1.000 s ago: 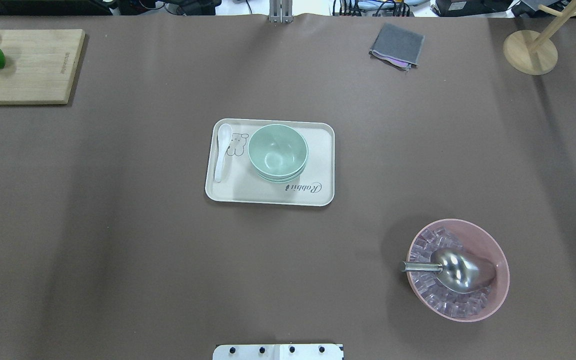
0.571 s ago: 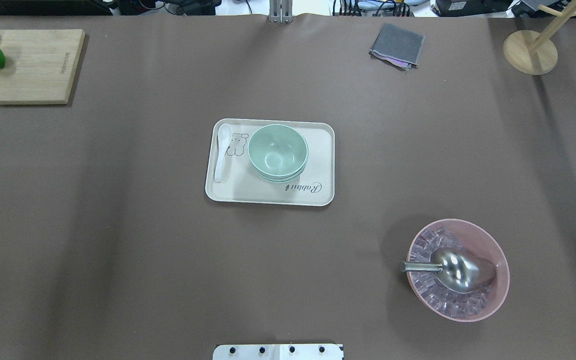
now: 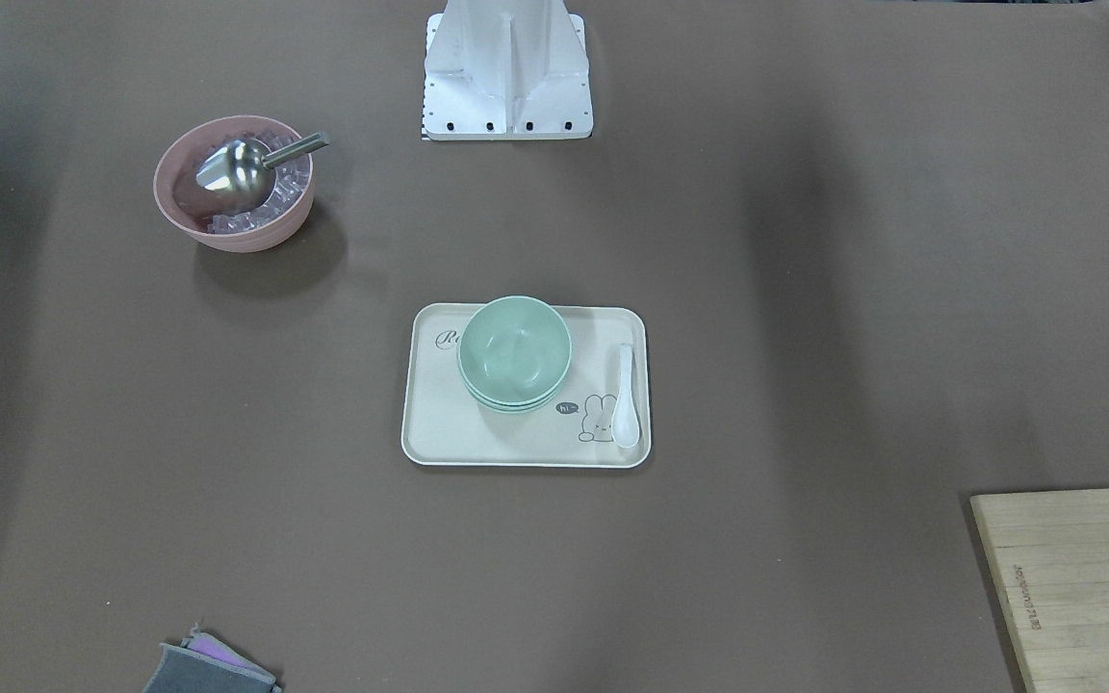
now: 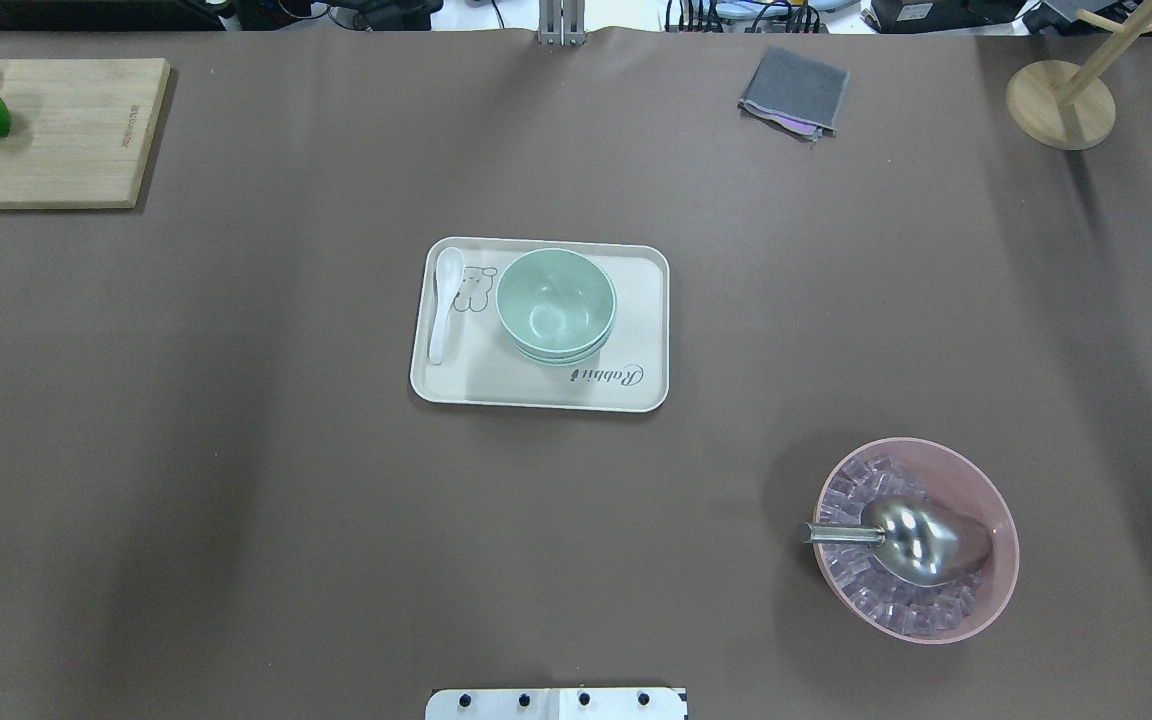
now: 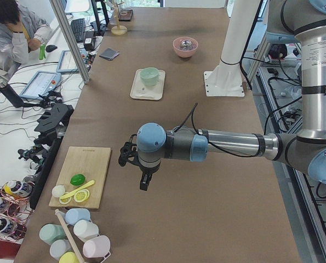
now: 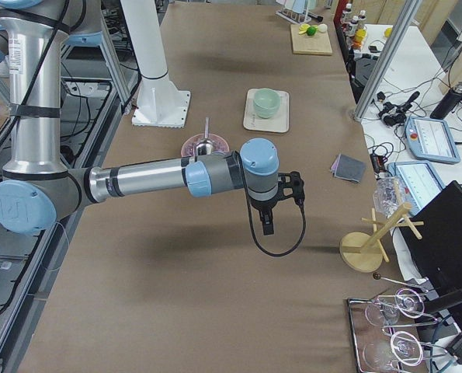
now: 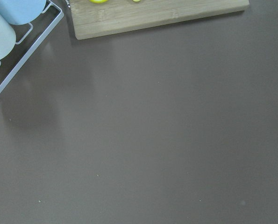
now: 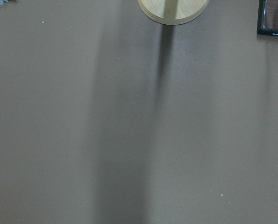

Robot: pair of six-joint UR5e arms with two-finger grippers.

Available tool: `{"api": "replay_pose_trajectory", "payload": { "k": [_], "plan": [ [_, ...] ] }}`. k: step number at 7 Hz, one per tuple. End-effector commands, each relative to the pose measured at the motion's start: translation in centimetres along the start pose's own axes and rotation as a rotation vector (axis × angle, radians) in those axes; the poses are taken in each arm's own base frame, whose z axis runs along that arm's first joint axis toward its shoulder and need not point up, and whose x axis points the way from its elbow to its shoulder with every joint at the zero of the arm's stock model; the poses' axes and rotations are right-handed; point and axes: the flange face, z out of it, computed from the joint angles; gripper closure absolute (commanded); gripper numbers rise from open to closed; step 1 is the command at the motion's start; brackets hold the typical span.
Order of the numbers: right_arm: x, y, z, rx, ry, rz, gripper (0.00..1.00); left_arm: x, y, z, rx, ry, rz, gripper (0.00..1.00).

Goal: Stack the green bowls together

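Observation:
The green bowls (image 4: 555, 302) sit nested in one stack on a cream tray (image 4: 496, 385) at the table's middle. The stack also shows in the front view (image 3: 514, 348), the left side view (image 5: 149, 75) and the right side view (image 6: 266, 101). My left gripper (image 5: 145, 183) hangs over bare table near the cutting board, far from the tray. My right gripper (image 6: 267, 225) hangs over bare table near the wooden stand, far from the tray. Both show only in the side views, so I cannot tell whether they are open or shut.
A white spoon (image 4: 446, 305) lies on the tray beside the stack. A pink bowl (image 4: 976, 480) with ice and a metal scoop (image 4: 921, 540) stands front right. A cutting board (image 4: 66, 130) with fruit, a grey cloth (image 4: 794, 90) and a wooden stand (image 4: 1060, 104) line the far edge.

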Motion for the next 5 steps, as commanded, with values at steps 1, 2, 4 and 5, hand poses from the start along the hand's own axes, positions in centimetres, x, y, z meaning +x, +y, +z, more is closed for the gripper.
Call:
{"api": "replay_pose_trajectory", "payload": {
  "k": [1,2,4,5],
  "plan": [
    [0.08,0.57,0.07,-0.008,-0.002,0.009,0.00,0.63,0.00,-0.57,0.012,0.000,0.012,0.01],
    [-0.03,0.69,-0.01,-0.008,-0.005,0.008,0.00,1.23,0.14,-1.15,0.022,-0.002,0.021,0.01],
    [-0.09,0.62,-0.15,-0.004,-0.005,0.007,0.00,1.09,0.20,-0.95,0.017,-0.003,0.016,0.01],
    [-0.19,0.40,-0.15,-0.003,-0.004,0.005,0.00,0.76,0.30,-0.66,0.011,-0.003,0.010,0.01]
  ]
}}
